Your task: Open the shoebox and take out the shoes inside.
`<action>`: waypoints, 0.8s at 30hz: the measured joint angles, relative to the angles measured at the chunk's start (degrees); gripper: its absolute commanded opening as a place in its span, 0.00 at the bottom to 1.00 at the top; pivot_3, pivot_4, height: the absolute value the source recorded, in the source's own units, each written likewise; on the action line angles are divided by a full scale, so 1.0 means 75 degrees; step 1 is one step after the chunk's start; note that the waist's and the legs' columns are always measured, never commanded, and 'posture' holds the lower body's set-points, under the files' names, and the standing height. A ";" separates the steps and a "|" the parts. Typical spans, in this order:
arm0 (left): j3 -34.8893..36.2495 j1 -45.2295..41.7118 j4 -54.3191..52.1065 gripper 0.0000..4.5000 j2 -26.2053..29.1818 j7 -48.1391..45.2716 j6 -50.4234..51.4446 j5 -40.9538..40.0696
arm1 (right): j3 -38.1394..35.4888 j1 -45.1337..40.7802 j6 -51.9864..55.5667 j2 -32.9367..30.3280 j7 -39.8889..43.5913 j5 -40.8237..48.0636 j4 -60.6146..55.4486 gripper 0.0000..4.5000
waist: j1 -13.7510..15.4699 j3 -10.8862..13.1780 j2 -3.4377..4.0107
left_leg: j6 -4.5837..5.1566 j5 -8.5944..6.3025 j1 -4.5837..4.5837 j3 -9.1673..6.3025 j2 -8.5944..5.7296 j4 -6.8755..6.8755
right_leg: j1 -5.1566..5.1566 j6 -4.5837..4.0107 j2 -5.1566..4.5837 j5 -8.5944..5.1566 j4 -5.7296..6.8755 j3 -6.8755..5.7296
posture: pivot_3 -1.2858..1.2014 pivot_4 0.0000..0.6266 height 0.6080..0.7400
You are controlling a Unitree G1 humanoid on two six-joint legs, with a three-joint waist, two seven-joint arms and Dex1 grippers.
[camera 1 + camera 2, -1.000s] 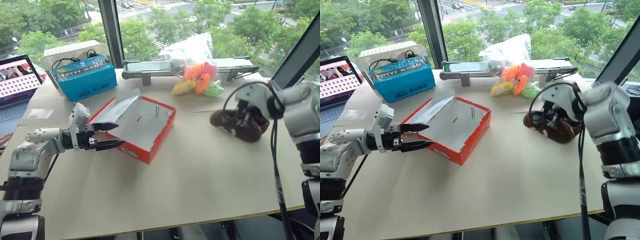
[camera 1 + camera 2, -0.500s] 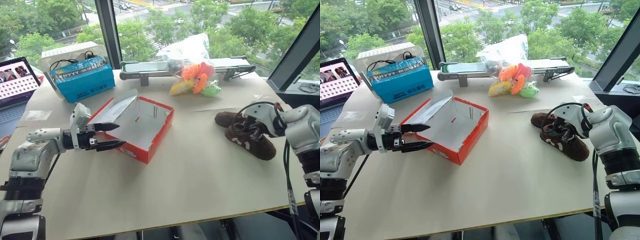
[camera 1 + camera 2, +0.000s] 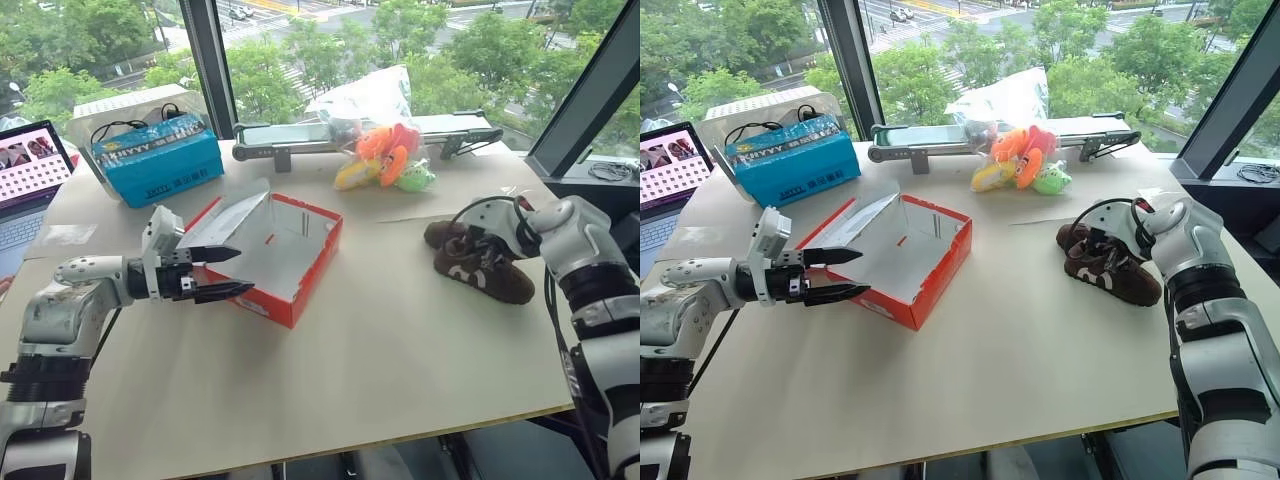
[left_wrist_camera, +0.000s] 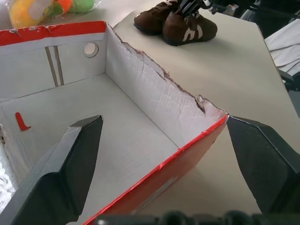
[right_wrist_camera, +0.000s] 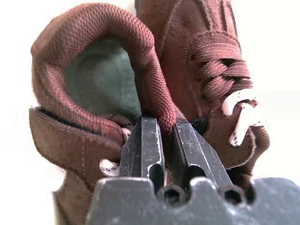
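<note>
You see the shoebox open and empty near the middle of the counter, with its lid leaning up on the far left side. The shoes lie together close to the right edge of the counter. Your right end effector has its fingers pressed together, pinching the heel collar of one shoe. Your left end effector is spread, just beside the near left corner of the shoebox. The blue box and the plush toys are along the far edge.
</note>
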 measured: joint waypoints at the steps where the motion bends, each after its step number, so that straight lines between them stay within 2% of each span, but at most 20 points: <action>1: 0.0001 0.0004 -0.0008 1.00 0.0001 0.0001 0.0003 0.0000 | -0.0002 -0.0081 -0.0097 0.0060 -0.0113 -0.0014 0.0219 0.10 | 0.0001 0.0000 0.0000 | 0.0000 0.0000 0.0001 0.0000 0.0000 0.0001 | 0.0003 0.0002 0.0000 0.0001 -0.0002 0.0001 | 0.52 0.24 1.00; 4: 0.0001 0.0013 -0.0019 1.00 -0.0001 0.0006 0.0013 0.0000 | -0.0064 -0.0184 -0.0218 0.0177 -0.0358 0.0002 0.0556 0.29 | -0.0005 0.0000 0.0000 | 0.0000 0.0000 0.0008 0.0006 -0.0004 0.0004 | 0.0016 0.0012 0.0000 0.0007 -0.0008 0.0017 | 0.52 0.24 1.00; 6: 0.0009 0.0049 -0.0027 1.00 0.0001 0.0008 0.0022 -0.0003 | -0.0129 -0.0174 -0.0209 0.0185 -0.0367 0.0070 0.0582 0.45 | -0.0006 0.0000 0.0000 | 0.0000 0.0000 0.0026 0.0013 -0.0006 0.0004 | 0.0030 0.0016 0.0000 0.0008 -0.0010 0.0027 | 0.52 0.24 1.00; 10: 0.0012 0.0118 -0.0117 1.00 0.0004 0.0009 0.0050 -0.0009 | -0.0381 0.0093 -0.0097 0.0072 -0.0418 0.0100 -0.0038 0.74 | -0.0020 0.0000 0.0000 | 0.0000 0.0000 0.0044 0.0016 -0.0005 0.0004 | 0.0042 0.0018 0.0003 0.0008 -0.0006 0.0031 | 0.52 0.24 1.00; 14: 0.0045 0.0152 -0.0205 1.00 0.0010 0.0020 0.0101 -0.0033 | -0.0762 0.0723 0.0576 -0.0270 0.0083 0.0494 -0.1635 0.74 | -0.0015 0.0000 0.0000 | 0.0000 0.0000 0.0048 0.0013 -0.0001 0.0003 | 0.0043 0.0018 0.0013 0.0007 -0.0003 0.0033 | 0.52 0.24 1.00; 19: 0.0076 0.0217 -0.0278 1.00 0.0031 0.0056 0.0134 -0.0058 | -0.1651 0.1671 0.2066 -0.0936 0.0867 0.1408 -0.4500 0.74 | 0.0015 0.0006 0.0010 | 0.0000 -0.0001 0.0040 0.0014 -0.0001 0.0004 | 0.0038 0.0021 0.0012 0.0006 -0.0004 0.0037 | 0.52 0.24 1.00; 24: 0.0073 0.0298 -0.0315 1.00 0.0025 0.0077 0.0125 -0.0052 | -0.2449 0.2307 0.3086 -0.1226 0.0911 0.2092 -0.5994 0.74 | 0.0048 0.0006 0.0007 | 0.0000 -0.0001 0.0059 0.0018 -0.0002 0.0005 | 0.0058 0.0022 0.0011 0.0005 -0.0009 0.0037 | 0.52 0.24 1.00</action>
